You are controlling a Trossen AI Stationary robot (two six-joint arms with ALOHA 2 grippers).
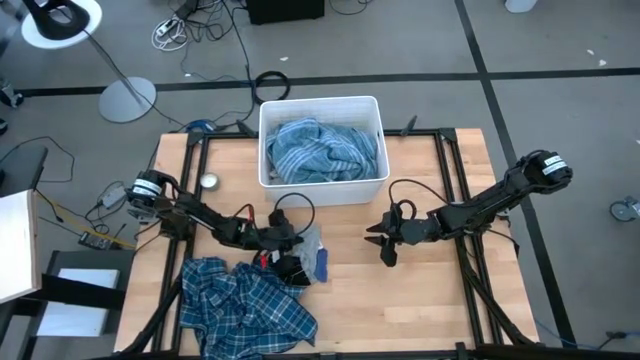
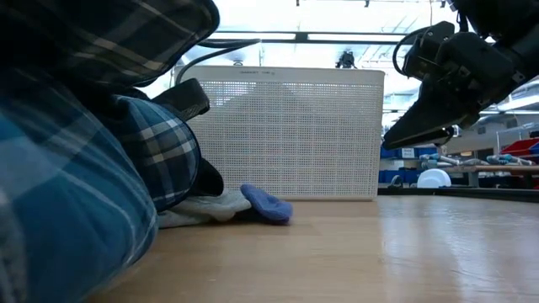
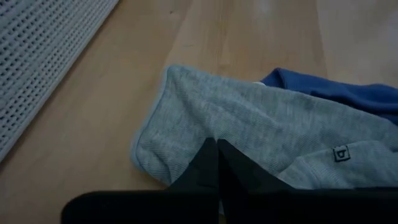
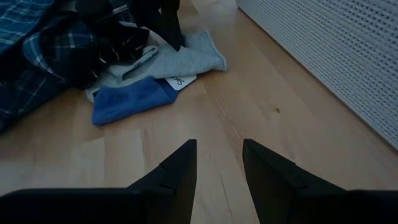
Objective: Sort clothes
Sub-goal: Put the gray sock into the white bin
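A blue-white plaid shirt [image 1: 245, 305] lies crumpled at the table's near left. Beside it lie small pieces: a grey one [image 3: 249, 124], a blue one [image 4: 130, 99] and black ones [image 1: 290, 268]. A grey-blue striped shirt [image 1: 320, 150] lies in the white bin [image 1: 322, 190] at the far middle. My left gripper [image 3: 216, 149] is shut, down on the grey piece. My right gripper [image 4: 219, 152] is open and empty, above bare wood to the right of the small pieces. My left gripper has its shut fingertips on the grey piece's upper face [image 3: 208, 134], near its free hemmed end. The fingers [image 4: 171, 25] come slanting down from the table's left. The cloth creases toward the tips; how much lies between them does not show. The piece lies flat on the table.
The bin's perforated wall [image 2: 286, 135] stands close behind the small pieces. Bare wood [image 1: 400, 300] lies at the near middle and right. A small round metal thing [image 1: 209, 182] lies left of the bin. Cables and a lamp stand are on the floor beyond the table.
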